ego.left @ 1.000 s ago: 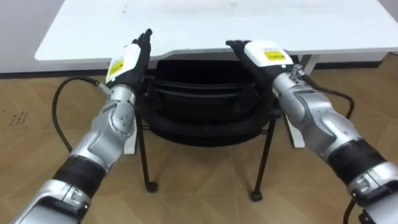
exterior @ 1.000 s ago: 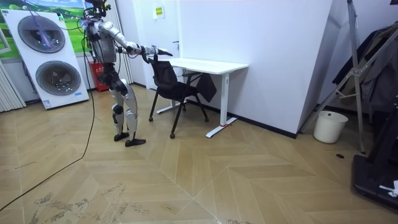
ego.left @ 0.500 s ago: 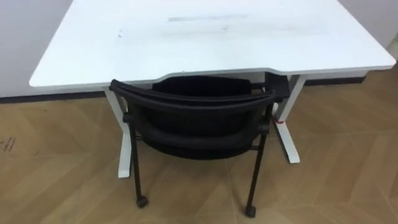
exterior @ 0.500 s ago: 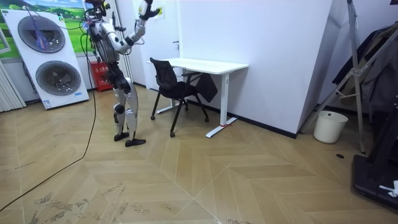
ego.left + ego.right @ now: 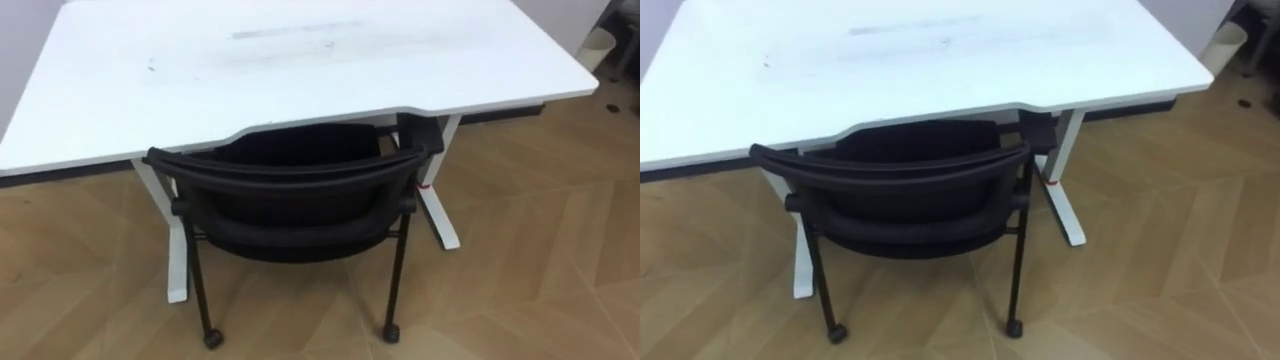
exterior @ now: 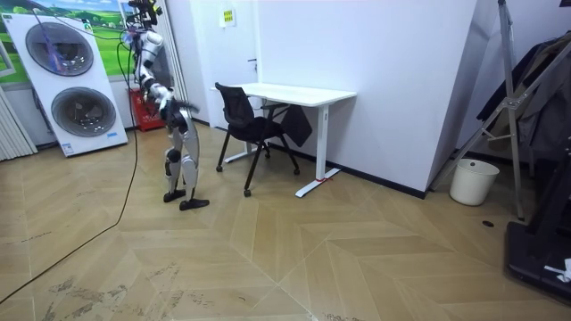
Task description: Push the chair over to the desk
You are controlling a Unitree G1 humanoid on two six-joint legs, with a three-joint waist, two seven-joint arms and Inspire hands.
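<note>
In the left eye view, the black chair (image 5: 290, 195) is standing on its casters on the wooden floor with its backrest facing the camera and its seat reaching partly under the front edge of the white table (image 5: 300, 60). In the room view, the robot is standing upright between the stacked washing machines (image 6: 67, 85) and the chair, a little apart from it. Its hands (image 6: 186, 107) are showing as a small blur, so I cannot tell whether they are open or closed.
</note>
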